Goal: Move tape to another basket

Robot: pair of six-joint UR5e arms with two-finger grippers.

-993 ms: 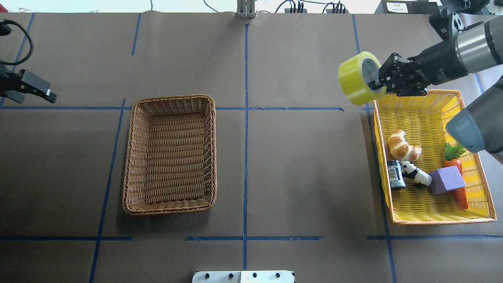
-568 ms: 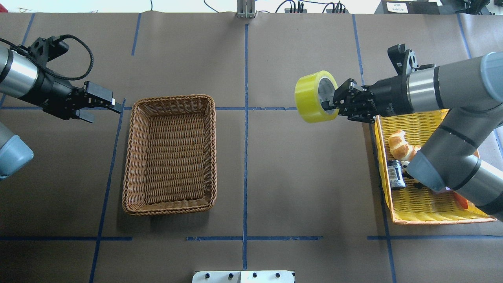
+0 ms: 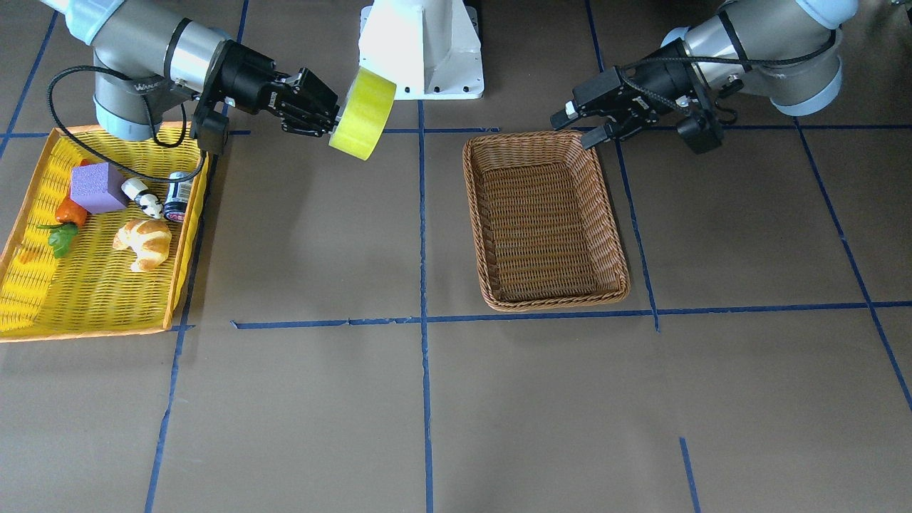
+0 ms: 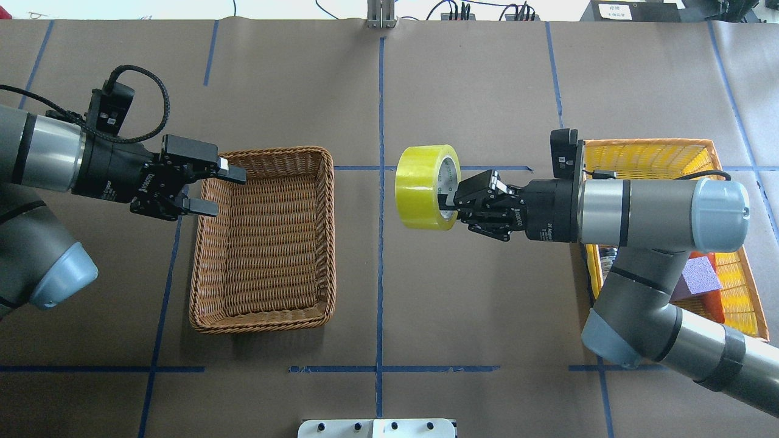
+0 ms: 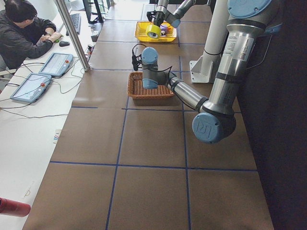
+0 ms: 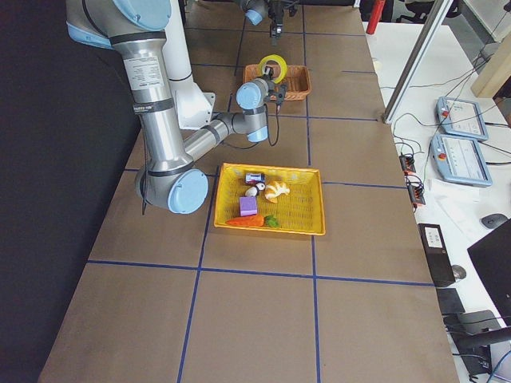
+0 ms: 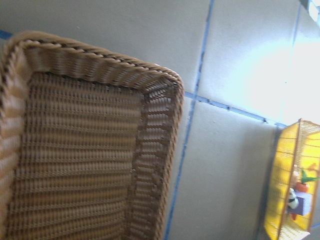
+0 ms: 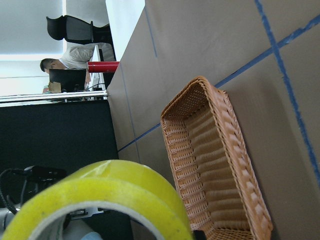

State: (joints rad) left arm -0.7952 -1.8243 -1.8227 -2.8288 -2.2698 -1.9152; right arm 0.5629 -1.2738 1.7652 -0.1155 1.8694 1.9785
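The tape (image 4: 423,185), a wide yellow-green roll with a pale core, hangs in the air over the table's middle, right of the brown wicker basket (image 4: 261,243). My right gripper (image 4: 450,201) is shut on the roll's wall, one finger inside the core. The tape also shows in the front view (image 3: 363,114) and fills the bottom of the right wrist view (image 8: 115,195). My left gripper (image 4: 222,193) is open and empty above the basket's far left corner. The basket (image 3: 541,221) holds nothing; the left wrist view (image 7: 75,150) looks down into it.
A bright yellow basket (image 3: 92,285) with an orange rim sits on the robot's right side. It holds a croissant (image 3: 146,242), a purple block (image 3: 97,187), a carrot, a panda figure and a small can. The white robot base (image 3: 424,43) stands at the table's near edge.
My right arm has carried the tape leftward from beside the yellow basket to the table's middle. My left arm has swung in from the left edge to the brown basket's corner.
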